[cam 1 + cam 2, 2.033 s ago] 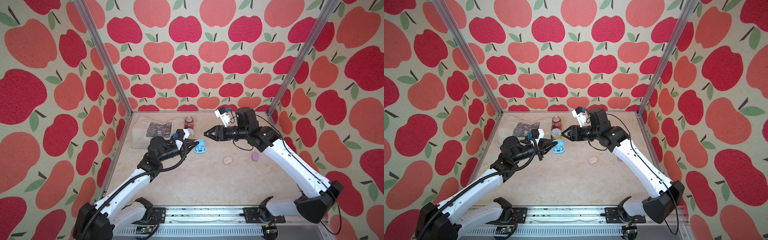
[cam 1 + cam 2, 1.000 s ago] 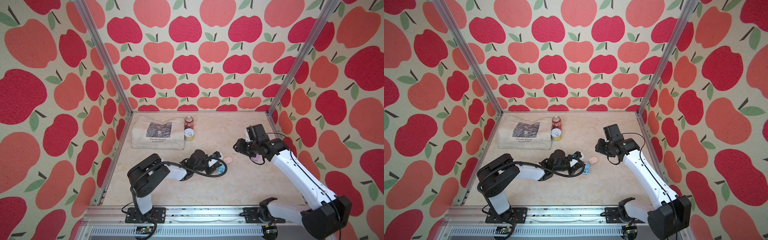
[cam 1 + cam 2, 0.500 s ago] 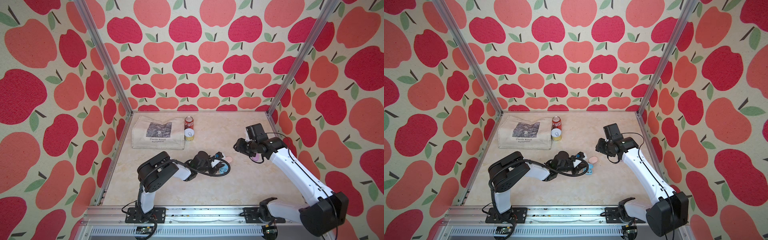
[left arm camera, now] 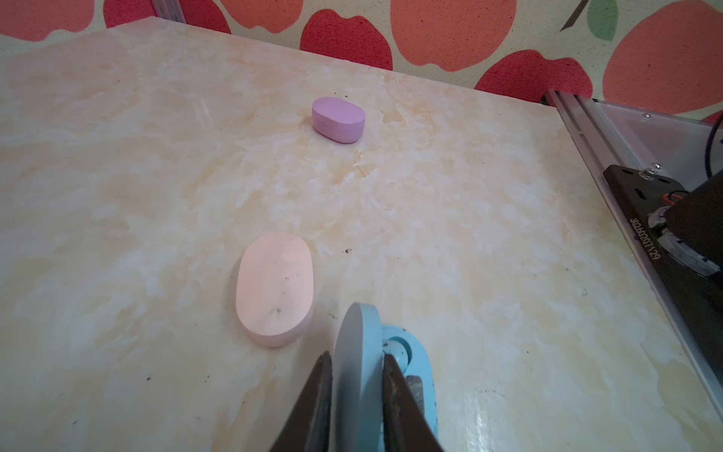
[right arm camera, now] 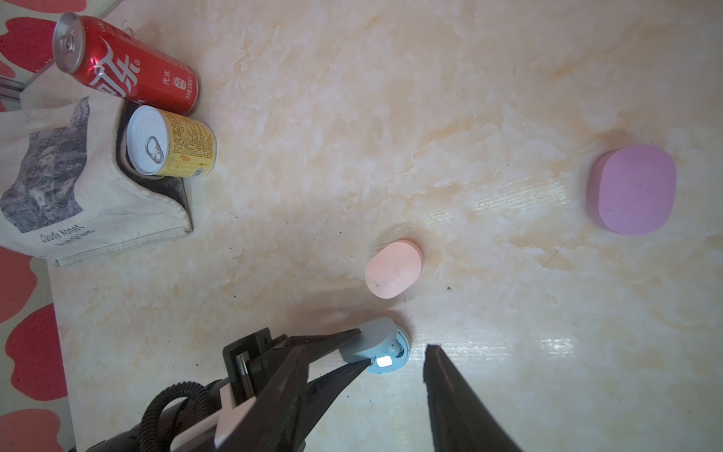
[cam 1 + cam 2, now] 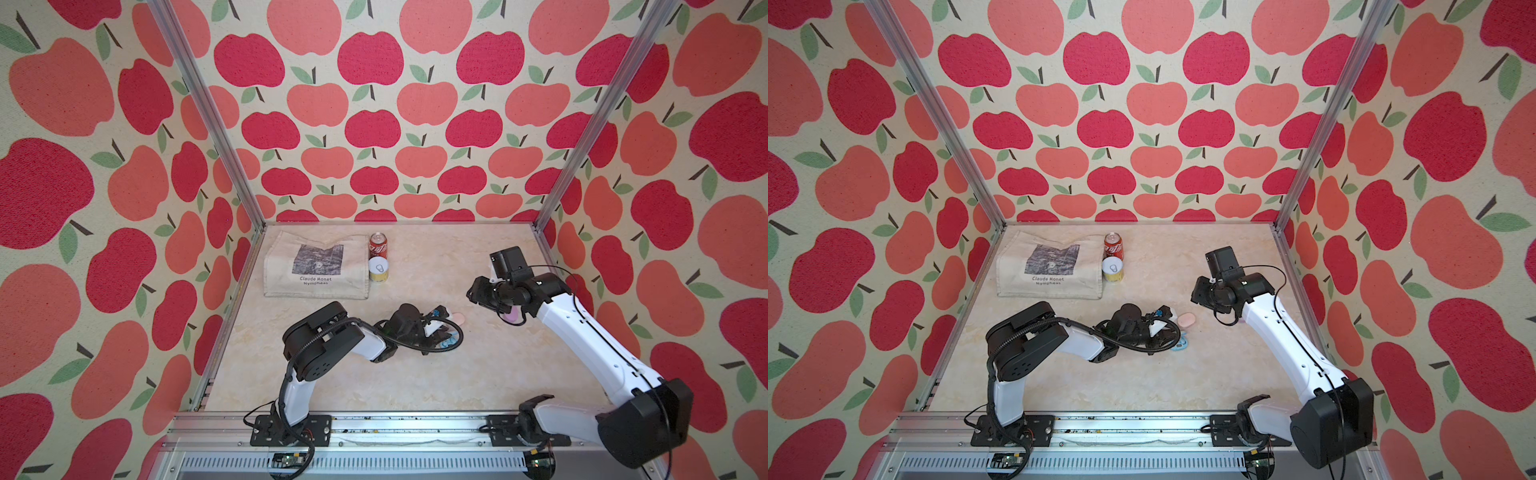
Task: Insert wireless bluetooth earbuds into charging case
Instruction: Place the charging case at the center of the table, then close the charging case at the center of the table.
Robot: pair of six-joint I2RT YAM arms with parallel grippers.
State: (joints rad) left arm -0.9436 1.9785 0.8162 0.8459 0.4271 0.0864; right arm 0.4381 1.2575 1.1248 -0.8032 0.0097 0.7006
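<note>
Inside open blue case [image 4: 425, 375], one earbud [image 4: 400, 349]

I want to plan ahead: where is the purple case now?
The purple case lies right of the pink case, partly hidden under the right arm in a top view.

Red and coral apple wallpaper [image 6: 374, 137] covers the left, right and far walls. Two silver posts [image 6: 206, 112] rise from the far corners. The tabletop [image 6: 478, 374] is glossy cream marble, a metal rail [image 6: 415, 426] along its near edge.
</note>
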